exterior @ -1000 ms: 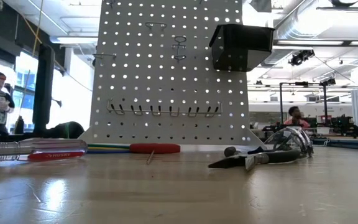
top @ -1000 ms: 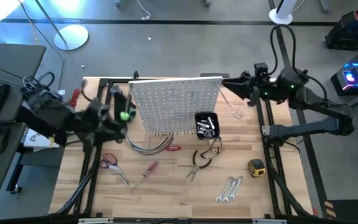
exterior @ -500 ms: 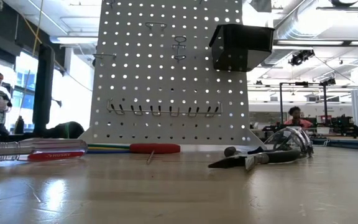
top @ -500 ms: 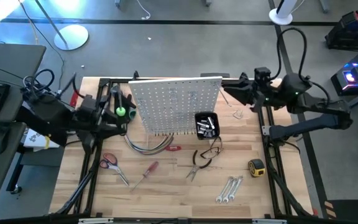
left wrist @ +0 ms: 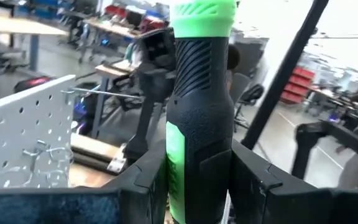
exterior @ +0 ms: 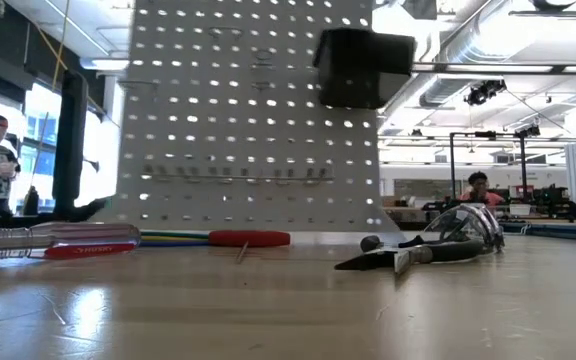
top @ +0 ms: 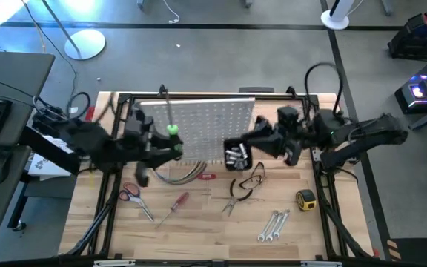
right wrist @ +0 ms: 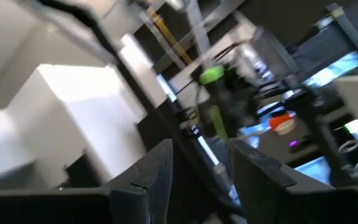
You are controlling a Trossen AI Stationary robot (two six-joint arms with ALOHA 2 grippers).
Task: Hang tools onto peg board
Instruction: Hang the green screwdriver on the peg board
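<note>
a green-handled screwdriver [left wrist: 199,106] is clamped between the jaws of the left gripper [top: 170,139], held at the left edge of the peg board [top: 199,126]. the right gripper [top: 245,141] is seen at the black bin [top: 236,153] on the peg board's right side; whether its jaws grip anything cannot be told. in front of the peg board, on the counter [top: 199,226], red-handled scissors [top: 130,193], pliers [top: 234,199], wrenches [top: 273,225] and a yellow tape measure [top: 305,198] are laid.

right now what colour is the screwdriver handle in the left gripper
Black with bright green, green at the cap: the screwdriver, clearest in the left wrist view.
</note>
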